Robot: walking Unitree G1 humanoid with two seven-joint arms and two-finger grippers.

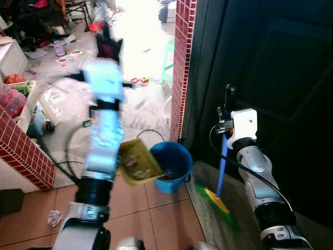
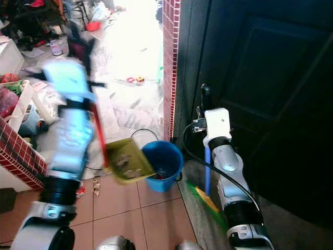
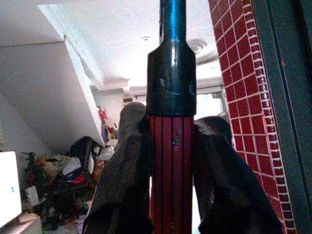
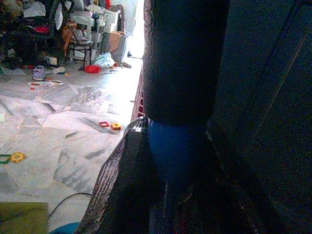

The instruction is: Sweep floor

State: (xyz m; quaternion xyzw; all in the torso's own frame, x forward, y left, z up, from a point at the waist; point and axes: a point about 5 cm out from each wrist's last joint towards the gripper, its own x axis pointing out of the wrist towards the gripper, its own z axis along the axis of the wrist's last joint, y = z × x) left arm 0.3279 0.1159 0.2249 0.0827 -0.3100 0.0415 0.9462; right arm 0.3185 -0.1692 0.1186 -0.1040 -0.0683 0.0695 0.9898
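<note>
My left arm is raised and blurred. Its gripper (image 3: 171, 161) is shut on the red ribbed handle (image 3: 171, 185) of a yellow-green dustpan (image 1: 138, 161). The pan hangs tilted at the rim of a blue bucket (image 1: 174, 166) and has bits of debris on it. My right gripper (image 1: 227, 112) is shut on the blue handle (image 1: 222, 166) of a broom. The broom stands upright beside the dark door, its green bristles (image 1: 216, 200) resting on the floor to the right of the bucket. In the right wrist view the fingers (image 4: 122, 190) clamp that blue shaft (image 4: 170, 156).
A red brick pillar (image 1: 182, 62) and a dark door (image 1: 276, 78) stand behind the bucket. A low brick wall (image 1: 23, 151) is at the left, with a black cable (image 1: 70, 156) on the floor. A crumpled paper (image 1: 54, 217) lies on the tiles. Toys and clutter litter the far room (image 1: 67, 52).
</note>
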